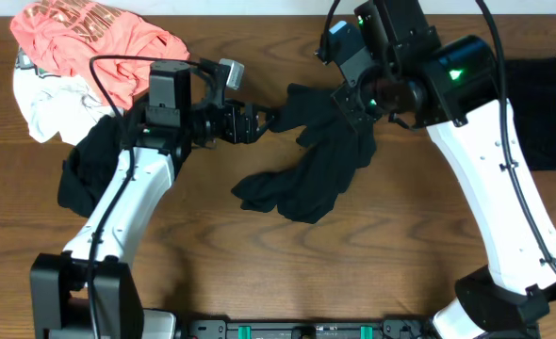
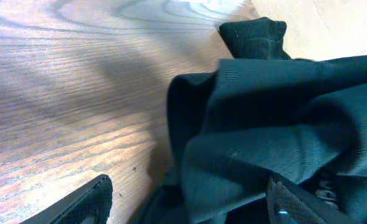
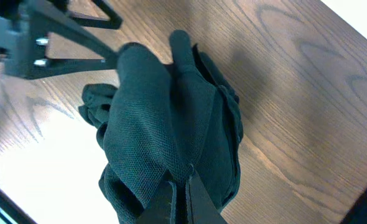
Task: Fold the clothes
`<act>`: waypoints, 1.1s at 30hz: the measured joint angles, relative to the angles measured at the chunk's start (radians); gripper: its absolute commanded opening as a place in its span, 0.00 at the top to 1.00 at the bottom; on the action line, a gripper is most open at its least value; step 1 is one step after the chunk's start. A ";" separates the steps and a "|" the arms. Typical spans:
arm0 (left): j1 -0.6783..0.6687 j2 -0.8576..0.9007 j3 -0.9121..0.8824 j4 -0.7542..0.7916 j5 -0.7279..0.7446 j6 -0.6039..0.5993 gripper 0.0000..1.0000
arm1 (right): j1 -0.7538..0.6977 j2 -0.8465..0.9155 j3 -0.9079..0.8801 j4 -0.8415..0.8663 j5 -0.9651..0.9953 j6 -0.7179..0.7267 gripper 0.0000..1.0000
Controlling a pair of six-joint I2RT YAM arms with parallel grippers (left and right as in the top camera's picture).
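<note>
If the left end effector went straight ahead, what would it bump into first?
Probably the black garment the right end effector pinches; it fills the view right ahead, though depth is unclear.

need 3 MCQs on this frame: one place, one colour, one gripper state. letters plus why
1. Where does the coral-pink tee lie?
A. far left corner of the table
B. table centre
C. under the right arm

2. What colour is the garment pinched in the right gripper?
A. white
B. coral-pink
C. black

3. How does the left gripper stand?
A. shut on the white garment
B. open, at the black garment's edge
C. shut on nothing

1 A: the overhead view shows it bunched at the far left.
2 C: the right wrist view shows the closed fingers biting a black garment.
3 B: the left wrist view shows both fingers spread wide, black cloth between them.
</note>
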 measured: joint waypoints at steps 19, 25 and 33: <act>0.000 0.030 0.000 0.147 0.007 -0.048 0.21 | -0.011 -0.013 0.054 0.098 0.013 0.000 0.99; 0.017 0.029 0.000 0.142 0.011 -0.068 0.21 | -0.086 -0.014 0.218 0.109 0.047 0.008 0.99; 0.136 -0.071 0.000 0.069 0.010 -0.101 0.21 | -0.126 -0.063 0.293 0.065 0.169 0.168 0.99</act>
